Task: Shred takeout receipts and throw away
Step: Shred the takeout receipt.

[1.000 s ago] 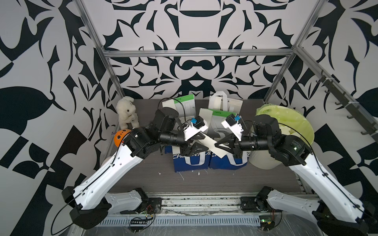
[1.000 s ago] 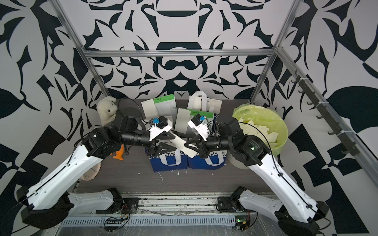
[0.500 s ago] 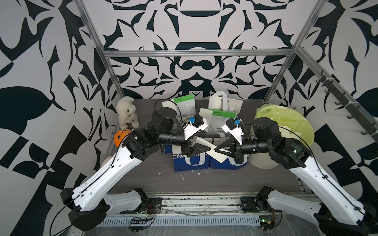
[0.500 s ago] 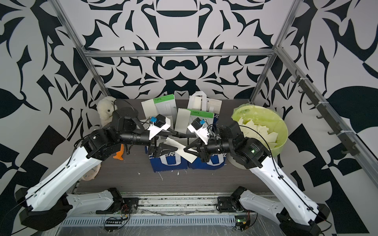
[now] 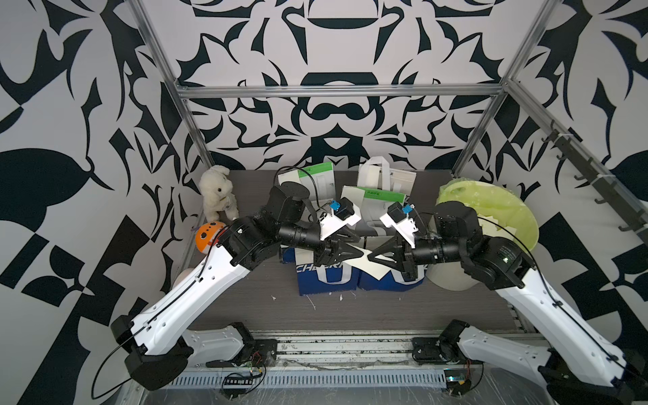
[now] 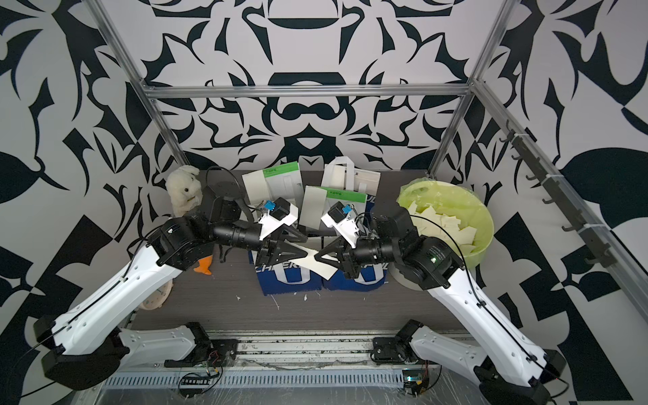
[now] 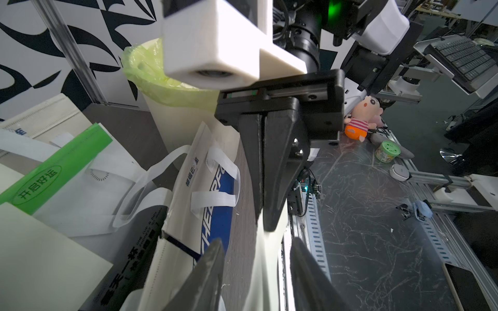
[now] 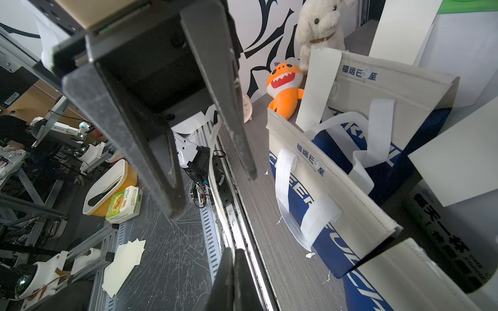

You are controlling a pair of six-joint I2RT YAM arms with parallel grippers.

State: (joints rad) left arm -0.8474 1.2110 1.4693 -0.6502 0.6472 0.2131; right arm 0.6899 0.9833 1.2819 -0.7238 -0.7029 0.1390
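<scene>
White plush came first at the far left: one rabbit (image 5: 216, 192) against the wall, one orange toy (image 5: 205, 237) just in front of it, and one pale round clock (image 6: 156, 298) showing under my left arm. My left gripper (image 5: 361, 245) reached in over two blue-and-white bags (image 5: 315, 285) standing side by side in the middle of the tabletop (image 5: 266, 315). Its jaws stood apart, and in the left wrist view the receipt (image 7: 260, 269) ran through the gap between the fingers (image 7: 207, 274) without being pinched. That single cream receipt was held up over the bags, running from one gripper to the other. My right gripper (image 5: 371, 257) met the left nearly tip to tip, its jaws pressed together on the paper's other end. Behind them I counted two green-topped bags (image 6: 280, 171) and one plain white bag (image 6: 368, 182) with loop handles. Two more cream slips (image 6: 255, 186) lay against the green-topped pair, one each, and the right wrist view showed a third slip (image 8: 318, 88) standing up from the left-hand blue-and-white bag. Five small white scraps (image 5: 312, 303), as far as I could count, lay on the tabletop before the bags. At the far right stood one bin (image 5: 522, 214) with a green liner, holding a heap of torn pieces (image 6: 441, 224) too jumbled to count.
</scene>
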